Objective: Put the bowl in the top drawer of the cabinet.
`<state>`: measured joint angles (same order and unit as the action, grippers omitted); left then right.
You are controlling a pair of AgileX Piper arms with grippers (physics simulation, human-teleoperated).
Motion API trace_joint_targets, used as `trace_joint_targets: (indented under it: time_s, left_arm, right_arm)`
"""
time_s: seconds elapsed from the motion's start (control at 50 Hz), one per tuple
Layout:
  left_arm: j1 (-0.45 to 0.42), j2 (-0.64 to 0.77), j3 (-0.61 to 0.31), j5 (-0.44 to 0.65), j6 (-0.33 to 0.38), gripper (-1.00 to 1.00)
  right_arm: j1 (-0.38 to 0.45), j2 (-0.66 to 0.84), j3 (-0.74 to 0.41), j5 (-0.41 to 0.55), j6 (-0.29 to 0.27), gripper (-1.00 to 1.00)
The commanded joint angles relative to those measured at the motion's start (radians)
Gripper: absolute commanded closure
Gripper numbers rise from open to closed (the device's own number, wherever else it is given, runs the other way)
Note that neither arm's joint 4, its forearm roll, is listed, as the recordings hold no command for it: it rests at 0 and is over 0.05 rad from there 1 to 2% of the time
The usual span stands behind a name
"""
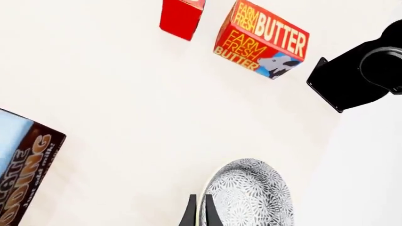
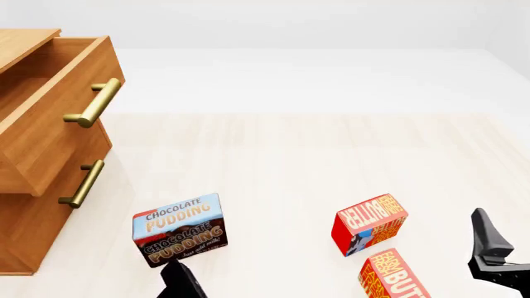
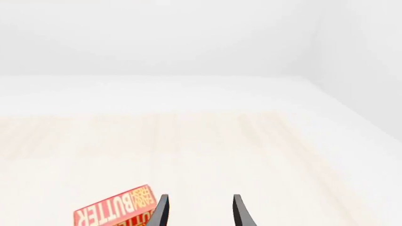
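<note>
Top drawer: it is standing pulled out of the cabinet at the left of the front view, brass bar handle facing the table, so the opening step appears done.
Lower drawer: it is sitting pushed in under the top one.
Bowl: it is showing only in the left wrist view, close against the left gripper; the front view does not show it, so its place on the table relative to the cabinet cannot be told.
Left gripper: its two dark fingers are sitting nearly together on the bowl's rim, apparently pinching it, though whether the bowl is lifting off the table I cannot tell.
Right gripper: its fingers are standing apart with nothing between them, low at the right of the front view, near a butter box.
Clutter: a chocolate pudding box is standing between the left arm and the cabinet; a second butter box is lying toward the right.
Progress: drawer open and bowl seemingly gripped; carrying it over the pudding box, lowering it into the drawer and releasing are all remaining.
</note>
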<state>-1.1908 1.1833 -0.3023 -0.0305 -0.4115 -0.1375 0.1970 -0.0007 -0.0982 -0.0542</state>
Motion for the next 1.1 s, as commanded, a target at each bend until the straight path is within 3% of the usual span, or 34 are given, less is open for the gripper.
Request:
trace_joint_targets:
  time_s: [0.02, 0.26, 0.5, 1.1]
  left_arm:
    - [0.032, -0.094, -0.067, 0.133, 0.042, 1.0]
    - [0.064, -0.156, -0.125, 0.232, 0.014, 1.0]
    - [0.082, -0.203, -0.223, 0.371, 0.039, 1.0]
    - [0.25, -0.346, -0.498, 0.671, 0.16, 1.0]
  right_arm:
    - [0.014, -0.011, 0.0, 0.006, 0.005, -1.0]
    - [0.027, -0.032, 0.0, 0.017, 0.008, -1.0]
    - [0.048, -0.049, 0.0, 0.025, 0.009, -1.0]
    - [0.078, -0.064, -0.001, 0.032, 0.016, -1.0]
